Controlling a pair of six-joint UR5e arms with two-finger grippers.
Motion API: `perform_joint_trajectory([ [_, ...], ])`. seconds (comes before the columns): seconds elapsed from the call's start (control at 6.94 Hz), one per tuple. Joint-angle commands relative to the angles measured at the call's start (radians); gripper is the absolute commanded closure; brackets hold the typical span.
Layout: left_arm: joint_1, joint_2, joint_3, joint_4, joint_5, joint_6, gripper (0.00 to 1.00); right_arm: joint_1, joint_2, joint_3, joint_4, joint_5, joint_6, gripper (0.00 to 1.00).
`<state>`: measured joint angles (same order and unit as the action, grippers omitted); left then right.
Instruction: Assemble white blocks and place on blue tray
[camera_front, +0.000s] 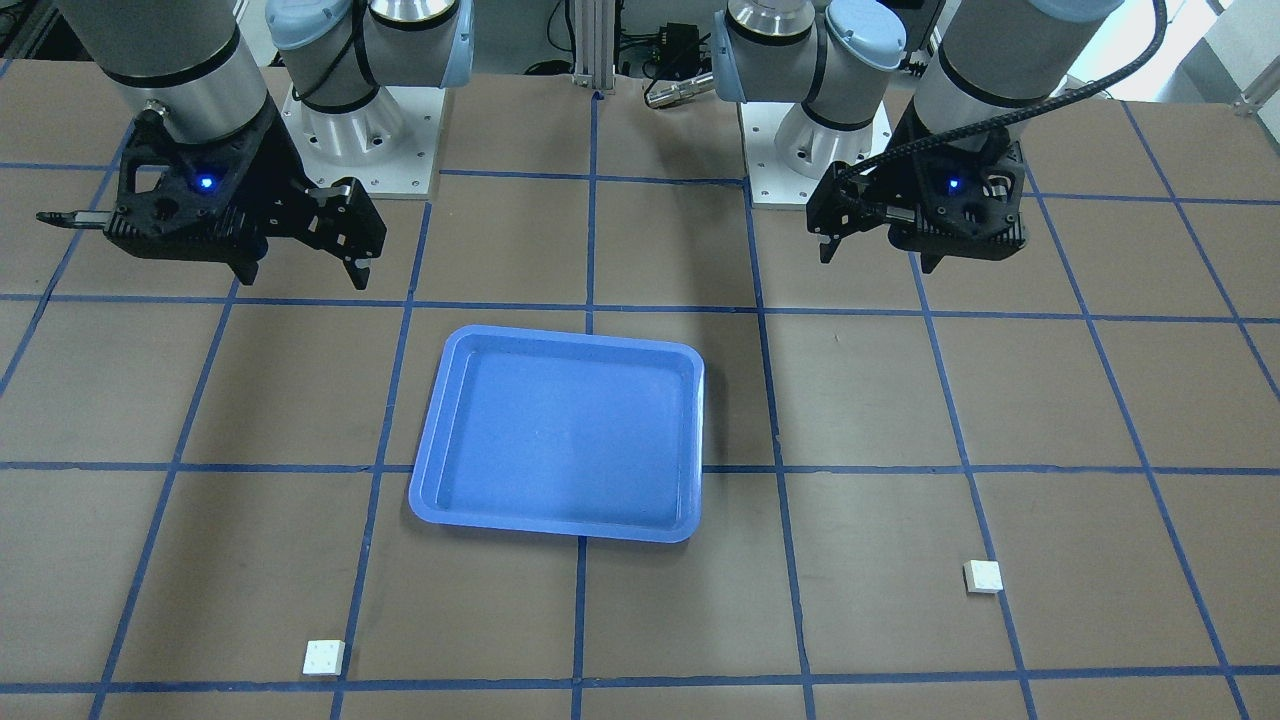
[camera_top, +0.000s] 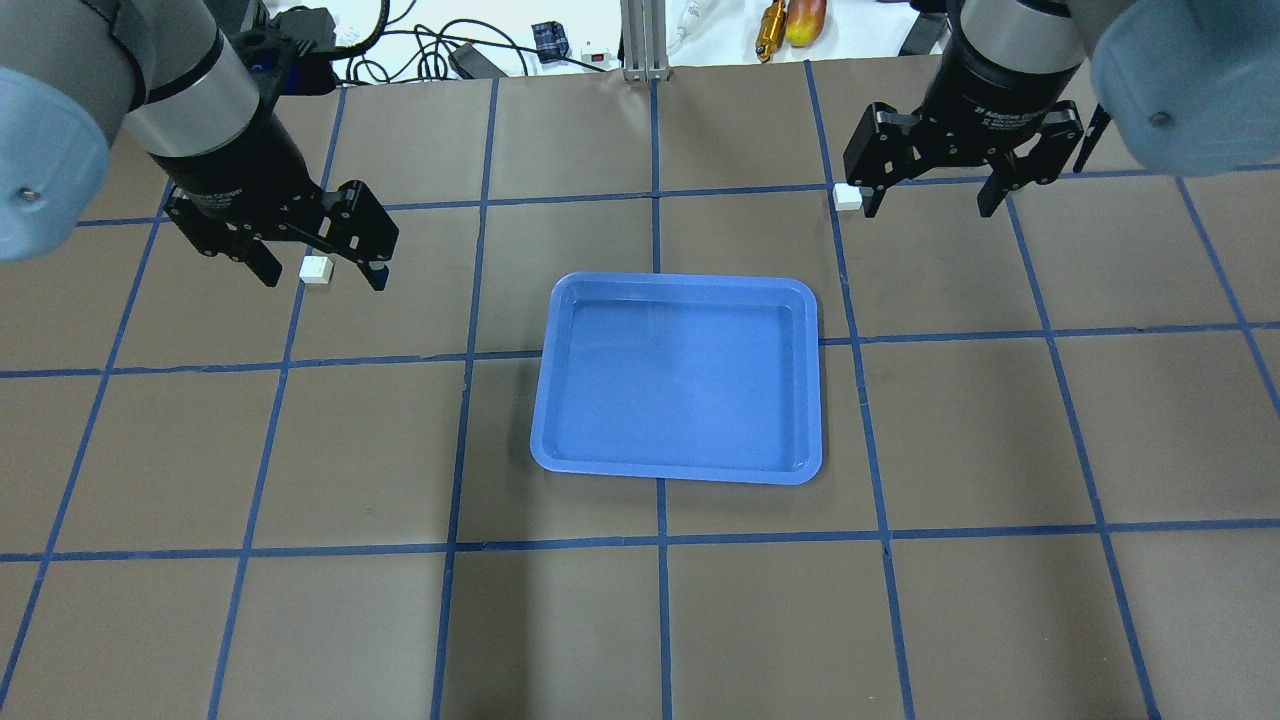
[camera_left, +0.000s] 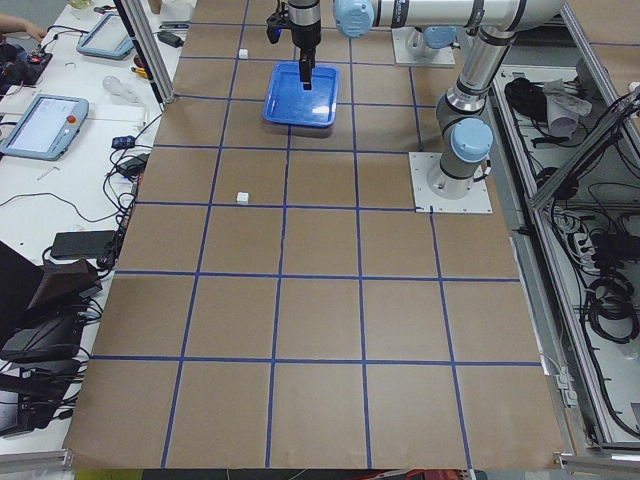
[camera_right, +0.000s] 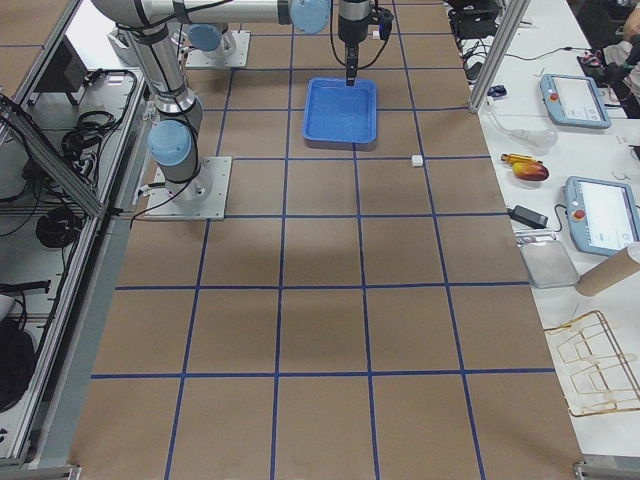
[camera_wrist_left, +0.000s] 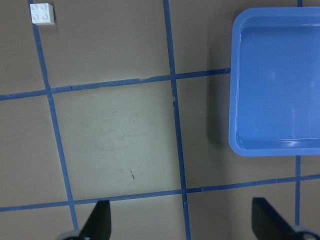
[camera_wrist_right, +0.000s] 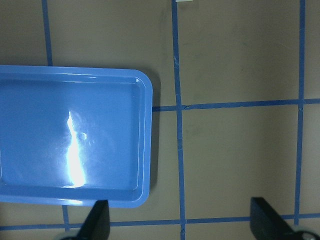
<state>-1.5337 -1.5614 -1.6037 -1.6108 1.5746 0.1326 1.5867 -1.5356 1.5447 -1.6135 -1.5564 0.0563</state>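
Our left pincer (camera_wrist_left: 179, 210) hangs released, empty; its white block (camera_wrist_left: 42, 13) lies ahead and leftward. Our right pincer (camera_wrist_right: 178, 210), likewise spread, has the other block (camera_front: 324, 657) straight ahead.

We see two arms (camera_front: 190, 70) of brushed silver-grey tube, each ringed by a thin black band, with rounded joints closed by pale blue caps (camera_top: 1180, 90); a small screw sits at the middle of a cap. Both stand on square silver base plates (camera_front: 420, 170) dotted with bolts along the edges. The left gripper (camera_top: 323, 277) and right gripper (camera_top: 930, 208) are matt black and angular, with two linked fingers apiece, and we make out a blue light (camera_front: 206, 182) on each wrist housing. White lettering runs round the right one's black collar. A black braided cable (camera_front: 1100, 95) trails along the left arm
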Motion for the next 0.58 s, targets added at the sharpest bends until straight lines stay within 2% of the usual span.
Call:
perform_joint_trajectory([
  [0.0,0.001,-0.009,-0.001,0.000,0.002,0.007,0.00,-0.002,0.002,-0.005,0.003,-0.005,-0.004,0.00],
  [0.29,0.059,-0.047,0.002,0.030,-0.002,0.089,0.00,-0.004,0.003,-0.006,0.001,-0.004,-0.010,0.00],
  [0.43,0.120,-0.081,0.008,0.070,-0.005,0.146,0.00,-0.004,0.009,-0.017,-0.006,-0.001,-0.086,0.00],
])
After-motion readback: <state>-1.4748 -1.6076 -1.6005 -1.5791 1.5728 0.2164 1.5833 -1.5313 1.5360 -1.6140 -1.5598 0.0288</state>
